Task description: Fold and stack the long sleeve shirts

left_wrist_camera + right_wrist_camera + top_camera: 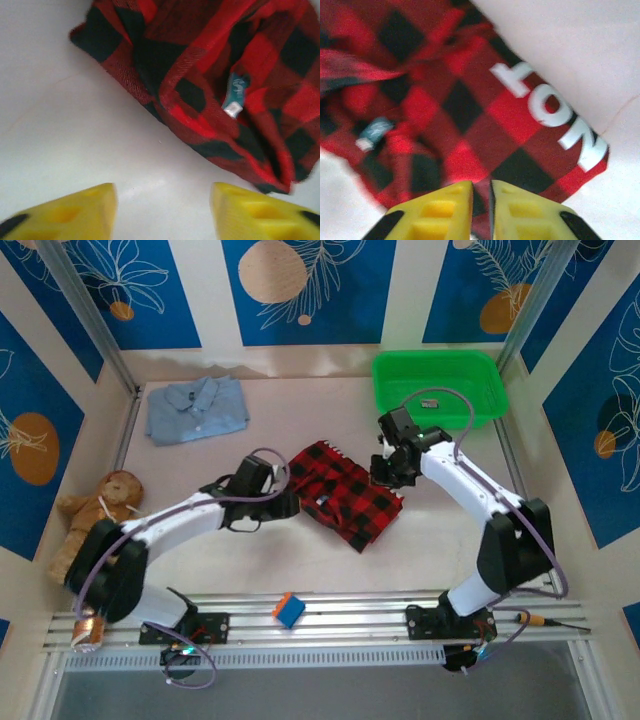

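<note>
While the left gripper (162, 200) hovers parted and empty just short of the flannel shirt (200, 60), the right gripper (481, 192) sits closed at its lettered edge, perhaps nipping cloth for the next fold.

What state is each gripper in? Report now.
Left gripper: open, holding nothing.
Right gripper: shut over the red flannel shirt; grip on cloth cannot be told.

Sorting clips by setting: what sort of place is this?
Probably a robot lab cell, not a home: two robot arms bolted to an aluminium rail, a white table boxed in by printed blue panels.
</note>
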### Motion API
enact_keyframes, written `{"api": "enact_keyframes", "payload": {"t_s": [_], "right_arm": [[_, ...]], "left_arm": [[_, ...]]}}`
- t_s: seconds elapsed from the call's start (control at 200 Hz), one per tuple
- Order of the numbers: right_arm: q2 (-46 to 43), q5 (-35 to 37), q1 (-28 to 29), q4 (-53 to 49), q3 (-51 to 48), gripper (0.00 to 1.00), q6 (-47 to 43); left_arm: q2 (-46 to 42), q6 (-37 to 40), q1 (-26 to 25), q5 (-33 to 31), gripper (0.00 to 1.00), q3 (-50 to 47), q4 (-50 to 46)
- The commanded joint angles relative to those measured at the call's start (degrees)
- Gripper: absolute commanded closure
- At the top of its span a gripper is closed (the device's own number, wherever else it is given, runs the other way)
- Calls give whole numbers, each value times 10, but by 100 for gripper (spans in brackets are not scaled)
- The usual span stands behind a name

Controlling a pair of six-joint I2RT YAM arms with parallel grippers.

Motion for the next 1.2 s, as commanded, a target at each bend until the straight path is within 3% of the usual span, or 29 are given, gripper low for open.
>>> {"api": "enact_keyframes", "payload": {"t_s": [0.0,0.165,0.35,0.525,0.615,0.725,0.865,0.975,1.06,1.195], "right_arm": [[26,-24,-27,58,-32,85,-11],[86,-23,-23,91,-54,89,6],[115,-70,19,118,-89,89,64],[162,-149,130,198,-99,88,215],[227,-151,205,245,-41,88,316],[300,-148,272,311,41,84,445],[346,-101,313,385,107,79,563],[366,-110,317,452,135,70,613],[363,-137,315,462,149,62,616],[302,-182,309,458,112,51,592]], "left_arm": [[68,-48,-2,-12,58,27,100],[190,-57,-1,-3,67,93,138],[243,-14,33,-15,72,158,98],[271,35,93,9,71,210,78],[306,61,123,35,70,257,62],[322,58,173,99,67,270,109],[308,135,207,132,54,353,10],[258,183,232,133,29,401,-62],[214,201,258,115,15,427,-116],[135,204,296,97,8,438,-226]]}}
